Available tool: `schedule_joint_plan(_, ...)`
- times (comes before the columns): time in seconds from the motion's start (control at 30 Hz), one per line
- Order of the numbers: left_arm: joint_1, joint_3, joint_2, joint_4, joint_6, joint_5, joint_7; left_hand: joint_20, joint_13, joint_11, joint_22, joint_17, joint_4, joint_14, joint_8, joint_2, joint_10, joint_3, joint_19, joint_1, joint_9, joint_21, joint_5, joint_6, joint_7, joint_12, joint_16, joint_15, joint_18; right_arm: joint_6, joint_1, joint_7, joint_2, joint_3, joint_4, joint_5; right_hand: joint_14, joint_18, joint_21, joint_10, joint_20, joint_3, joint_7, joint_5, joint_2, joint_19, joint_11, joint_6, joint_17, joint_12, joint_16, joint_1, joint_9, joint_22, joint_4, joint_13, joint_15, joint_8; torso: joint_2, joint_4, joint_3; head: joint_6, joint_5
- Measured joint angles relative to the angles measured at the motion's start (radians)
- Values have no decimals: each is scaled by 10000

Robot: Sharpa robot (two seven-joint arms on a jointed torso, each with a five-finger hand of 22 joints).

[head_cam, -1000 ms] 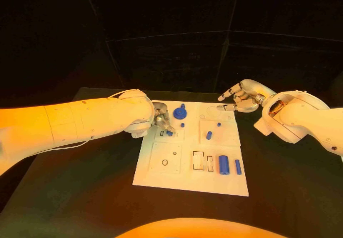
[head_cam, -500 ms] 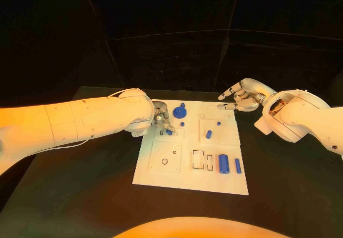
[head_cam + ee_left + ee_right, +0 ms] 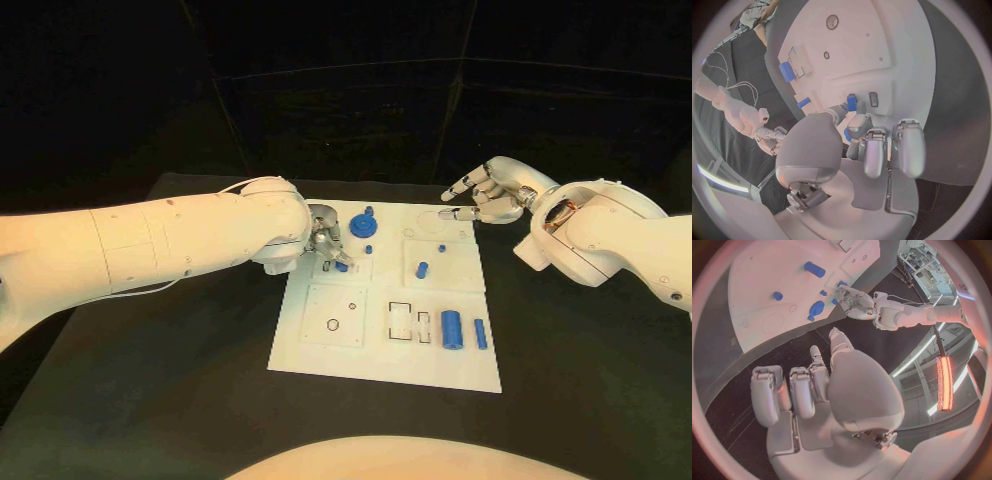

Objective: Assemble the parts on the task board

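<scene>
little has shifted over the last second: the left hand (image 3: 320, 240) stays bent over the upper left of the task board (image 3: 353, 360), its fingertips having nudged only slightly, and the right hand (image 3: 488, 195) still hangs off the board's far right corner, touching nothing.

judging by the layout, the step in hand is seating a small blue part (image 3: 342, 267) into its place near the board's upper left. the left hand's fingers are drawn together around that piece; in the left wrist view the fingertips close on a small blue part (image 3: 851, 102) right at the board surface, so it looks pinched, though whether it is already seated i cannot tell. the next move likely calls for a straight press down and then a careful release without tipping it.

the right hand's fingers are loosely curled and apart, holding nothing.

elsewhere on the board lie a round blue knob (image 3: 362, 227), a short blue peg (image 3: 421, 270), and two blue cylinders (image 3: 451, 331) near the lower right.
</scene>
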Motion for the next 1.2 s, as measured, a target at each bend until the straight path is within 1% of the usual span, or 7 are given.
schedule_joint_plan(0.23,-3,-2,13,-24,77,-13,-6,0,6,1,-1,0,-56,0,54,-92,1,168,0,-143,58,0,38,21,-17,0,0,0,0,0,0,0,6,0,-1,-2,0,0,0,0,0,0,0,0,0,0,0,0,0,0,0,0,0,0,0,0,0,0,0,0,3,-4,12)
schedule_joint_plan(0.27,-3,-2,19,-31,84,-13,-7,0,6,0,-1,0,-73,0,55,-41,1,186,0,-205,77,0,38,40,-35,0,0,0,0,0,0,0,6,0,-1,-2,0,0,0,0,0,0,0,0,0,0,0,0,0,0,0,0,0,0,0,0,0,0,-1,0,3,-4,13)
schedule_joint_plan(0.5,-8,-6,70,-81,152,-26,-24,0,127,-108,-1,0,-648,-37,169,-171,143,869,0,-968,275,0,37,232,-195,126,0,-37,0,0,0,0,10,0,-1,-3,0,0,0,0,0,0,0,0,0,0,0,0,0,0,0,0,0,0,0,0,0,0,-2,0,5,-20,15)
schedule_joint_plan(0.63,-9,-7,99,-112,181,-30,-32,0,177,-110,-2,0,-757,-37,199,-246,146,972,0,-1180,338,0,37,272,-233,201,0,-37,0,-1,0,0,10,0,-1,-2,0,0,0,0,0,0,0,0,0,0,0,0,-1,0,0,0,0,0,0,0,0,0,-3,-5,6,-28,15)
schedule_joint_plan(0.67,-9,-8,107,-121,187,-31,-33,-4,198,-124,-2,0,-959,-33,199,-247,163,1116,4,-1275,345,0,37,339,-232,202,0,-40,0,-1,0,0,10,0,-1,-2,0,0,0,0,0,0,0,0,0,0,0,0,-1,0,0,0,0,0,0,0,0,0,-3,-5,6,-28,15)
schedule_joint_plan(0.7,-9,-8,117,-133,192,-31,-34,-24,200,-124,-2,0,-995,-15,199,-239,163,1105,25,-1315,366,0,37,339,-232,202,0,-59,-1,-1,0,0,10,0,-1,-2,0,0,0,0,0,0,0,0,0,0,0,0,-1,0,0,0,0,0,0,0,0,0,-3,-6,7,-28,15)
schedule_joint_plan(1.2,-21,-19,346,-386,305,-40,-65,-71,267,-161,-3,0,-811,-36,276,-275,201,667,0,-1649,535,0,37,396,-286,282,0,-109,0,-2,0,5,26,0,5,-3,0,0,0,0,0,-30,0,0,0,0,0,0,7,0,0,0,0,0,30,0,0,0,-3,-8,10,-33,-20)
